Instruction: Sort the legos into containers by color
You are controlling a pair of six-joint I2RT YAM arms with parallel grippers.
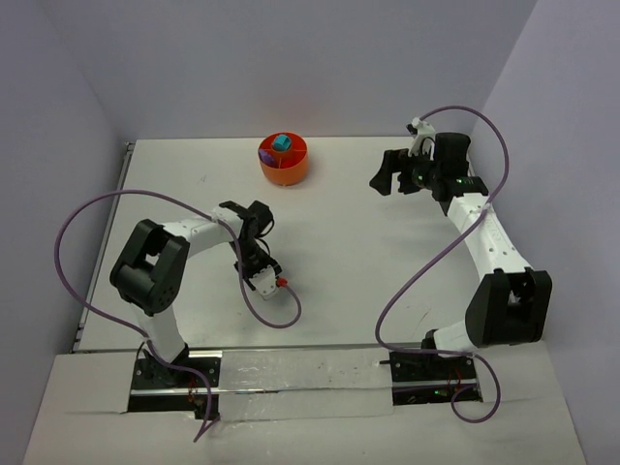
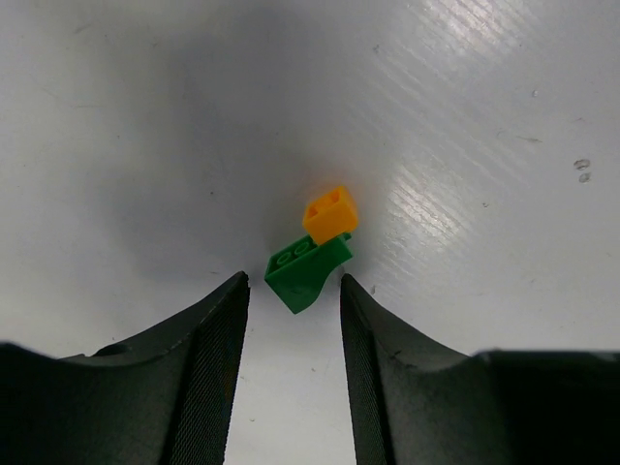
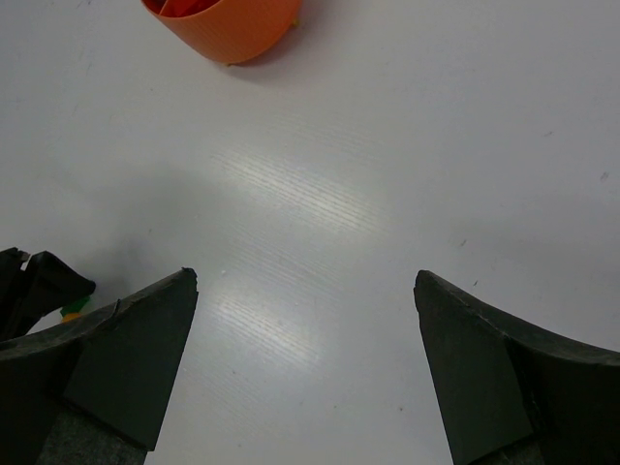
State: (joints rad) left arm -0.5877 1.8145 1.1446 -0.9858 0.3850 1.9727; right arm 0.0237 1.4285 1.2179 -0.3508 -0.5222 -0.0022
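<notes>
In the left wrist view a green brick [image 2: 305, 271] lies on the white table, touching an orange-yellow brick [image 2: 330, 214] just beyond it. My left gripper [image 2: 294, 281] is open and low over the table, and the near end of the green brick sits between its fingertips without touching them. In the top view the left gripper [image 1: 254, 254] hides the green brick. The round orange tub [image 1: 284, 160] stands at the back and holds a teal brick [image 1: 282, 143] and a purple brick [image 1: 274, 155]. My right gripper [image 1: 383, 174] is open and empty, right of the tub.
The tub's wall [image 3: 228, 19] shows at the top left of the right wrist view, with bare table between the right gripper's wide-open fingers [image 3: 145, 339]. The left arm's dark wrist [image 3: 39, 286] shows at that view's left edge. Purple cables loop beside both arms.
</notes>
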